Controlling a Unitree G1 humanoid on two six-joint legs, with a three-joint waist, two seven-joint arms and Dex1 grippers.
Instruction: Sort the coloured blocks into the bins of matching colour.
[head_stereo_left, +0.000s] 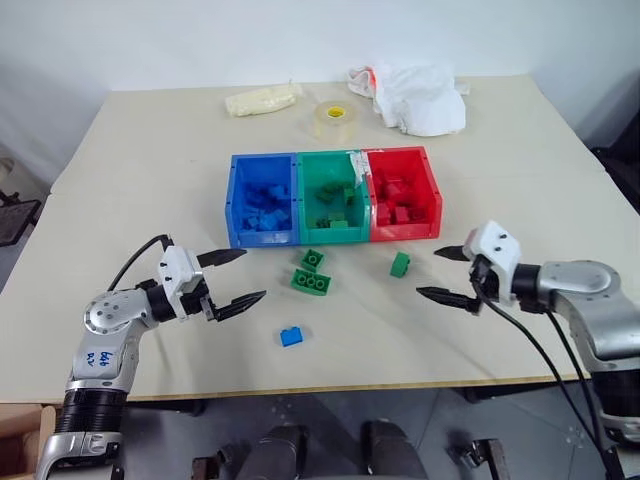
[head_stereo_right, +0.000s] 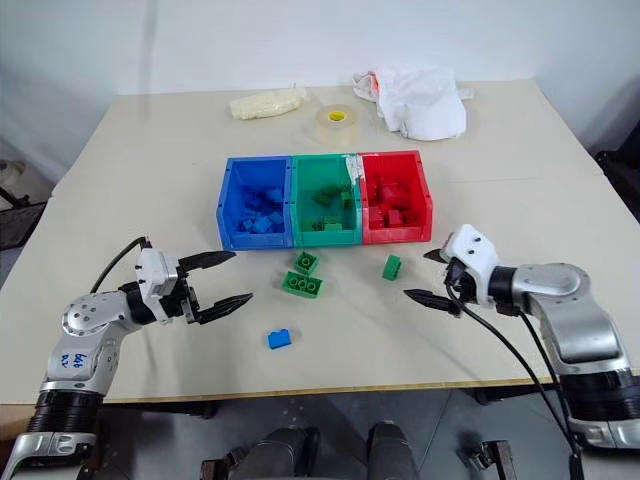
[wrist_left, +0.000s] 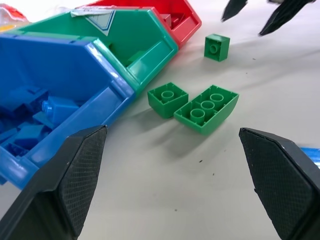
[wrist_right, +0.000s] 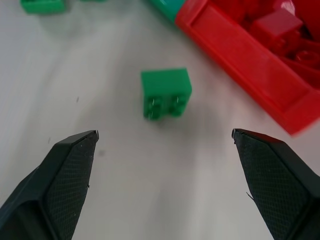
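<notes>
Nearest, the cream desk (head_stereo_left: 150, 160) edge, w/ both tools hovering above it: left tool (head_stereo_left: 232, 277) jaws apart, empty; right tool (head_stereo_left: 447, 273) jaws apart, empty. Betw. them lie a blue block (head_stereo_left: 291, 336), a long green block (head_stereo_left: 311, 283) touching a small green block (head_stereo_left: 312, 259), and another green block (head_stereo_left: 400, 264) nr the right tool. Behind: blue bin (head_stereo_left: 233, 205), green bin (head_stereo_left: 303, 200), red bin (head_stereo_left: 432, 195) joined in a row, matching blocks inside. Far side: tape roll (head_stereo_left: 334, 118), white cloth (head_stereo_left: 420, 97), pale bag (head_stereo_left: 262, 99). White wall beyond.
</notes>
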